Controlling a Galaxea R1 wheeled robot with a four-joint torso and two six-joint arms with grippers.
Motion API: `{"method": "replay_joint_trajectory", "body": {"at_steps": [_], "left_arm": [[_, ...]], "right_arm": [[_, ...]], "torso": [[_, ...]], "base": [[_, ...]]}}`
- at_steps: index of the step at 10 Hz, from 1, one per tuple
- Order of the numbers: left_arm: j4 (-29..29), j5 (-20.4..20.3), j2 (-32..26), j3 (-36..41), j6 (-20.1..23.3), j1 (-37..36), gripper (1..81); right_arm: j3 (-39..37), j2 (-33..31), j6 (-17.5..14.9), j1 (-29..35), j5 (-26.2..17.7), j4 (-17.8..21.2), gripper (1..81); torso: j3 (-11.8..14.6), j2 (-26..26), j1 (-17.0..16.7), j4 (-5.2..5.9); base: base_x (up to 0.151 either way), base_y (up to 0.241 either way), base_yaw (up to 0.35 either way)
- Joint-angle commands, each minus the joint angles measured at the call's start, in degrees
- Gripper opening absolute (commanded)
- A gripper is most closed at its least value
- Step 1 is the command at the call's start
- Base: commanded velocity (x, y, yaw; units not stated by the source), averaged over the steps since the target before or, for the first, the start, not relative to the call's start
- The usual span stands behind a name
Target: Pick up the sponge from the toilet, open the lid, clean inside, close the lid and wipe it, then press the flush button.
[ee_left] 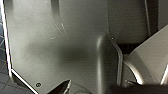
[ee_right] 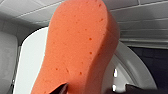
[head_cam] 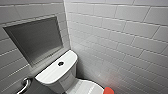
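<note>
head view: white-tiled walls (head_cam: 120, 32) (grey niche (head_cam: 35, 40)), toilet (head_cam: 57, 72); right gripper (ee_right: 100, 88) clamps sponge (ee_right: 80, 47).

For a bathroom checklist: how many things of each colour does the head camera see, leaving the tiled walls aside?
White: 1, toilet
Red-orange: 1, sponge
Dark: 1, flush button
Silvery: 1, metal handle
Total: 4

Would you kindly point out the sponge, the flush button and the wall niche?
sponge (ee_right: 80, 47), right wrist view, middle of its broad orange face.
flush button (head_cam: 60, 63), head view, centre of the dark disc.
wall niche (head_cam: 35, 40), head view, its grey back panel.
</note>
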Motion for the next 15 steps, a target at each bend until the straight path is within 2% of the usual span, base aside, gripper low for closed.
{"method": "replay_joint_trajectory", "body": {"at_steps": [1,3,7,8,9,10,11,13,15], "left_arm": [[-0.1,4.2,-0.1,0.0,0.5,0.2,81.1],[-0.2,4.2,-0.1,0.0,0.4,0.2,81.1],[-0.2,4.2,-0.2,0.0,0.4,0.3,81.1],[-0.2,4.2,-0.2,0.0,0.4,0.4,81.1],[-0.2,4.2,-0.3,0.0,0.4,0.4,81.1],[-0.2,4.2,-0.3,0.0,0.4,0.4,81.1],[-0.3,4.2,-0.4,0.0,0.4,0.5,81.1],[-0.3,4.2,-0.6,0.0,0.5,0.8,81.1],[-0.4,4.2,-0.7,0.0,0.4,1.4,81.1]], "right_arm": [[2.9,-2.2,-0.2,7.6,-0.9,0.2,81.1],[5.7,-2.9,-0.4,8.3,-0.3,0.1,81.1],[3.3,-0.2,0.0,6.9,0.8,0.2,81.1],[2.9,0.1,0.0,6.9,0.9,0.2,81.1],[3.0,0.2,0.0,6.9,2.2,0.2,81.1],[2.9,0.2,0.0,7.2,3.2,0.1,81.1],[2.8,0.1,0.0,7.4,3.2,0.1,81.1],[2.5,0.0,0.0,8.0,3.3,0.1,81.1],[0.6,-0.2,0.1,8.9,3.6,0.1,81.1]], "torso": [[0.0,0.0,0.0,0.00],[0.0,0.0,0.0,0.00],[0.0,0.0,0.0,0.00],[-1.4,0.0,0.0,0.00],[-5.1,0.0,0.0,0.00],[-4.4,0.0,0.0,0.00],[-1.9,0.0,0.0,0.00],[-3.4,0.0,0.0,0.00],[-3.5,0.0,0.0,0.00]], "base": [[0.000,0.000,0.000],[0.000,0.000,0.000],[0.000,0.000,0.000],[0.000,0.000,0.000],[0.000,0.000,0.000],[0.000,0.000,0.000],[0.000,0.000,0.000],[0.000,0.000,0.000],[0.000,0.000,0.000]]}}
